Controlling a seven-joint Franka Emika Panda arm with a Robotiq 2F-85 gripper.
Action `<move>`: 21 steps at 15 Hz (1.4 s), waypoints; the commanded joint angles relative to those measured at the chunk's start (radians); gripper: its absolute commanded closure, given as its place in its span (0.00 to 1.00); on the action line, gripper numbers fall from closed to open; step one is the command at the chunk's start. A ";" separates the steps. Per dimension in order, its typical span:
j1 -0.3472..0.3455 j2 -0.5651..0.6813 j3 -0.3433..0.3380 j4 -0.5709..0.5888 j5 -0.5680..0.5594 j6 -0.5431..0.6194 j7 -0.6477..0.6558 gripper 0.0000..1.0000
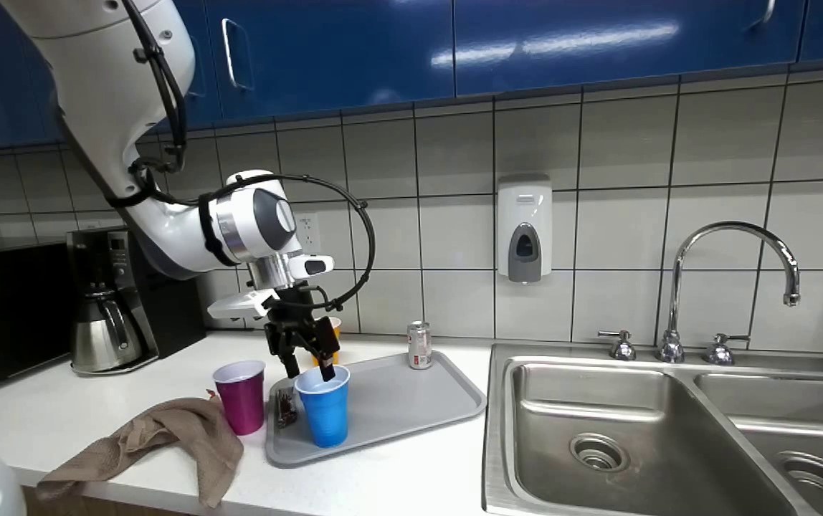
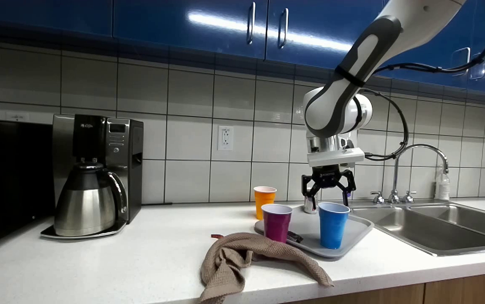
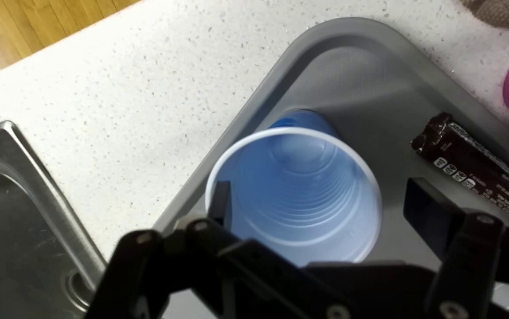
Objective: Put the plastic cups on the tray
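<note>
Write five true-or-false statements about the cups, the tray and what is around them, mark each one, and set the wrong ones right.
1. The blue cup stands upright on the grey tray. True.
2. All three cups are on the tray. False: the purple cup and the orange cup stand on the counter.
3. Nothing but the blue cup is on the tray. False: a drink can stands there, and a wrapped bar lies there.
4. The brown towel lies on the counter, not on the tray. True.
5. The gripper is open. True.
</note>
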 commanded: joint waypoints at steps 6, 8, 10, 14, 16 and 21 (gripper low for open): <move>0.002 0.000 -0.002 0.001 0.001 -0.002 -0.002 0.00; 0.002 0.000 -0.002 0.001 0.001 -0.002 -0.002 0.00; 0.002 0.000 -0.002 0.001 0.001 -0.002 -0.002 0.00; 0.003 -0.030 0.001 0.002 0.008 -0.012 -0.018 0.00; 0.002 -0.054 0.002 -0.003 0.007 -0.018 -0.017 0.00; 0.005 -0.089 0.017 -0.011 0.018 -0.013 -0.013 0.00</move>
